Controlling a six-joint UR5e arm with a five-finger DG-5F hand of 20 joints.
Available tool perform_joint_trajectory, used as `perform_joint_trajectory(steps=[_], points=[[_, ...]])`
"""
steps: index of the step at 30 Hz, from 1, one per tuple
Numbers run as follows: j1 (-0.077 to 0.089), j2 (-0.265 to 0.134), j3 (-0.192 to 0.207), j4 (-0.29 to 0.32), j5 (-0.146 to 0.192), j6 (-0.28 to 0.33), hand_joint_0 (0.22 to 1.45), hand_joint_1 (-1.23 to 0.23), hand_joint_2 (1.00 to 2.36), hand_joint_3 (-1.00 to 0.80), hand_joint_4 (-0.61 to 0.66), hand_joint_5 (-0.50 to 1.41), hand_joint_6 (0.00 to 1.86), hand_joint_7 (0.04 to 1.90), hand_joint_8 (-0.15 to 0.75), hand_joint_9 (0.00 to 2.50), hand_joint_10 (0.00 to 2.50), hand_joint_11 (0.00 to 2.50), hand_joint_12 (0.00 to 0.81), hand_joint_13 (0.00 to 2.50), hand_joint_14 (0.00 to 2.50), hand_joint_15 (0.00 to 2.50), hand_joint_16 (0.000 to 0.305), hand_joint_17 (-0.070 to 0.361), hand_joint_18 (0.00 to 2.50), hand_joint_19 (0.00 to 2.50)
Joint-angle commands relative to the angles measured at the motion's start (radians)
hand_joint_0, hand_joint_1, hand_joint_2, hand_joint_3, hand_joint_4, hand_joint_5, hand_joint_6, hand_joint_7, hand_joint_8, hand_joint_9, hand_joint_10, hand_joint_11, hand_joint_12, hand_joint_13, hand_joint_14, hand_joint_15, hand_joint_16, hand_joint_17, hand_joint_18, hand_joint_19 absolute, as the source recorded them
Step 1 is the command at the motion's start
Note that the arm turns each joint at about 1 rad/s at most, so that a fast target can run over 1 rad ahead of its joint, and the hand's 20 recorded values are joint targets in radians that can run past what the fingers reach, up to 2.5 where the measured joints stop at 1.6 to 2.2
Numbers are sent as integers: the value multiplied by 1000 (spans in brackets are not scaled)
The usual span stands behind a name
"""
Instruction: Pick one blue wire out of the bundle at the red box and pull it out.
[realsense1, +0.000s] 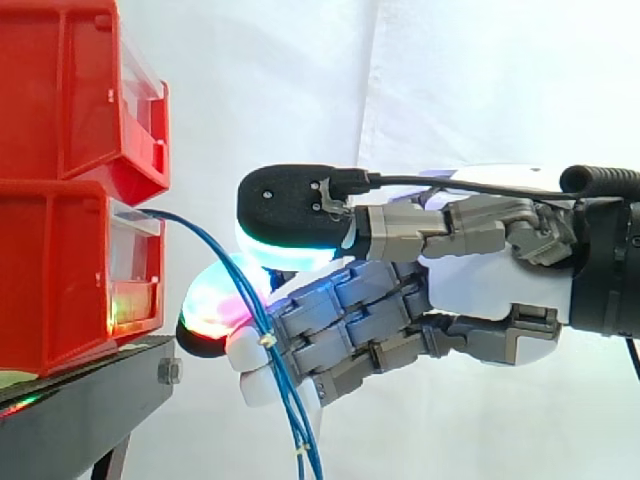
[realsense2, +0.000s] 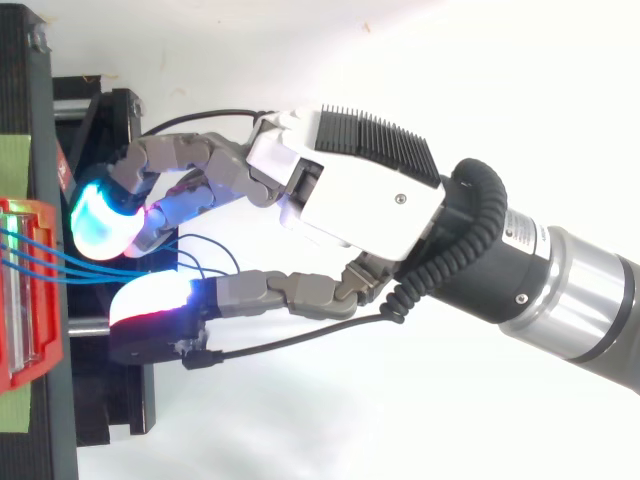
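blue wires (realsense2: 45, 260) hang closest in the side view. they leave the front of the lower red box (realsense1: 50, 280), arch down across the hand (realsense1: 480, 285) and drop out of sight below. the hand is close in beside that box with the wires running through it, but whether it has closed on any of them cannot be told. the wires look slack rather than drawn tight.

the likeliest trouble is taking more than one wire. they lie nearly touching where they reach the hand, and small white ties (realsense1: 268, 341) seem to bind them lower down, so pulling one may drag the rest along or snag. a weak hold could let the thin wire slip free. a hard pull might also shift the boxes, which appear simply to rest on the black stand (realsense1: 80, 400).

counted: three blue wires at the box mouth seen from above, two white ties, two red boxes with the upper red box (realsense1: 60, 90) stacked on the lower, one black stand, one hand.
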Motion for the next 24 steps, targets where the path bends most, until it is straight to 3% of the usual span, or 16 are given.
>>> perform_joint_trajectory(steps=[1,6,15,24], points=[[2,0,-1,-2,-1,1,615,-732,1011,-331,257,-157,716,785,310,866,7,394,394,871,14,420,47,107,751,424],[2,0,-2,-3,1,1,614,-733,1010,-341,265,-154,698,809,310,863,7,398,394,874,14,425,47,107,752,436],[15,0,-70,56,2,10,611,-734,1011,-340,261,-153,692,824,313,870,7,406,394,881,16,429,48,107,757,426],[18,0,-77,49,2,19,616,-739,1012,-309,225,-166,758,762,317,872,7,402,395,890,14,436,48,107,770,426]])
